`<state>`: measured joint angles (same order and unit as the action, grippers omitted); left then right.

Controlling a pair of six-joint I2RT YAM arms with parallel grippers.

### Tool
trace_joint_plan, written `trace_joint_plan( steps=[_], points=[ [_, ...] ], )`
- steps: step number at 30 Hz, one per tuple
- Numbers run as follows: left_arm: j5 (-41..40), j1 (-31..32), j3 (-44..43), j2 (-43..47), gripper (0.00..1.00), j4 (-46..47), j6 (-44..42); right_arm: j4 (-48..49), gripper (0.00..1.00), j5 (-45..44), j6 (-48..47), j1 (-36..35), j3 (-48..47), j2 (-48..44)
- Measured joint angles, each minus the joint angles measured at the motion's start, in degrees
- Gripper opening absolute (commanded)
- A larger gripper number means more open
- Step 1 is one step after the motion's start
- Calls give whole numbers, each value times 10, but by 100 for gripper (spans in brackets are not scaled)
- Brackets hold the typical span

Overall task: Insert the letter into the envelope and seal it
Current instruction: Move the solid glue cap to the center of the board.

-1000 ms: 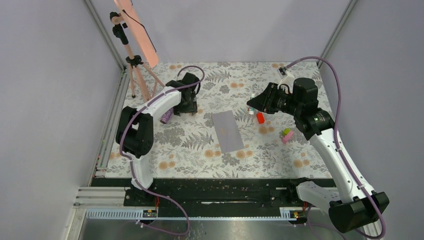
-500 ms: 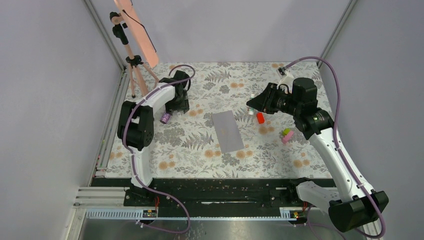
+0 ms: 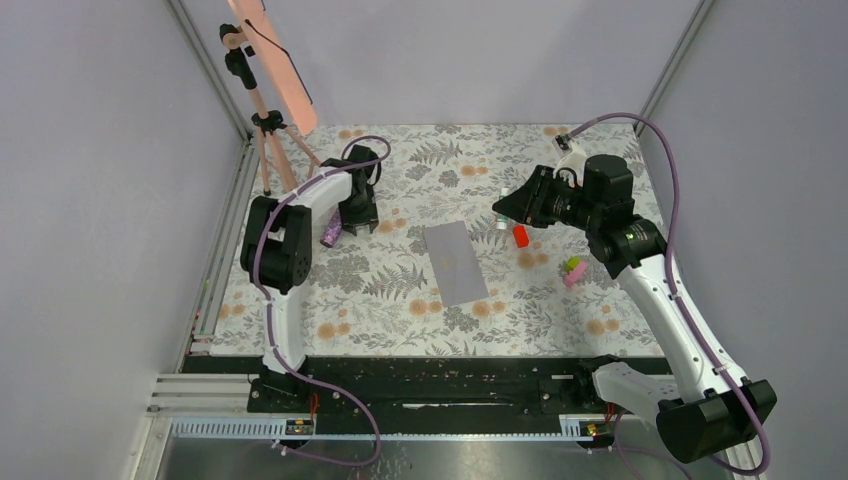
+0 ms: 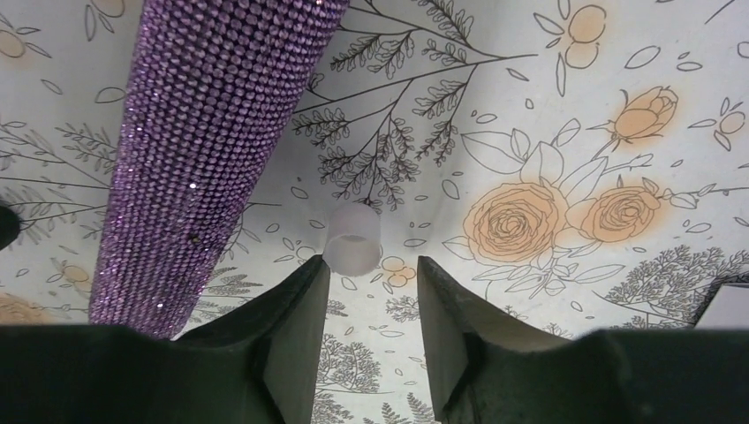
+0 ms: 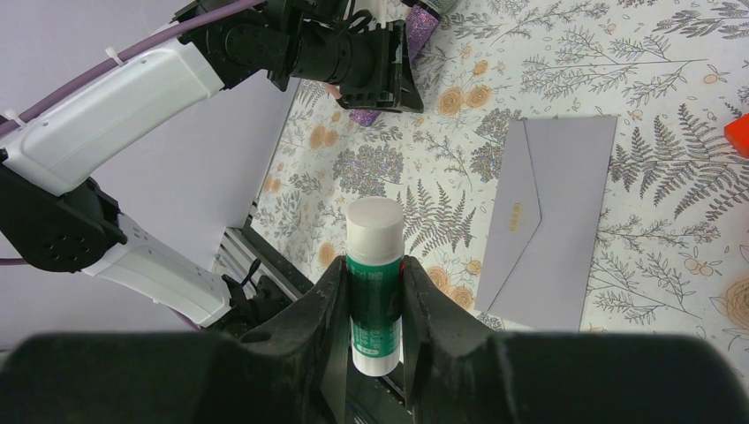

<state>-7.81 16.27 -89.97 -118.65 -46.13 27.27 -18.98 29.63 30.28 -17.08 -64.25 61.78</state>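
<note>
The grey-lilac envelope (image 3: 456,263) lay flat at the middle of the worktop (image 3: 400,290), flap side up. Beyond it, the right hand (image 5: 375,269) pinched a green glue stick (image 5: 374,225) — the left hand (image 4: 371,262), spread, pointed at a small white cap (image 4: 352,238) beside a glittery purple tube (image 4: 203,132).

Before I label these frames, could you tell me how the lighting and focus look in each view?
Top view: even light, faint shadows, envelope sharp. Left wrist: very close, the cloth filling the frame, glitter on the purple tube sparkling, left pincer near black. Right wrist: glue stick and envelope in focus, right pincer dark and soft at the bottom edge.
</note>
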Motion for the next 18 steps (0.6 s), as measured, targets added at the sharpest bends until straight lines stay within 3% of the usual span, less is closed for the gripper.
trace_joint_plan(
  steps=[2, 13, 18],
  points=[
    [5, 0, 0, -3, 34, 2, 1, 0, 0, 0, 0, 0, 0, 0],
    [40, 1, 35, 8, 30, 38, 3, 0, 0, 0, 2, 0, 0, 0],
    [43, 3, 46, 14, 43, 43, 3, 1, 0, 0, 2, 0, 0, 1]
  ],
)
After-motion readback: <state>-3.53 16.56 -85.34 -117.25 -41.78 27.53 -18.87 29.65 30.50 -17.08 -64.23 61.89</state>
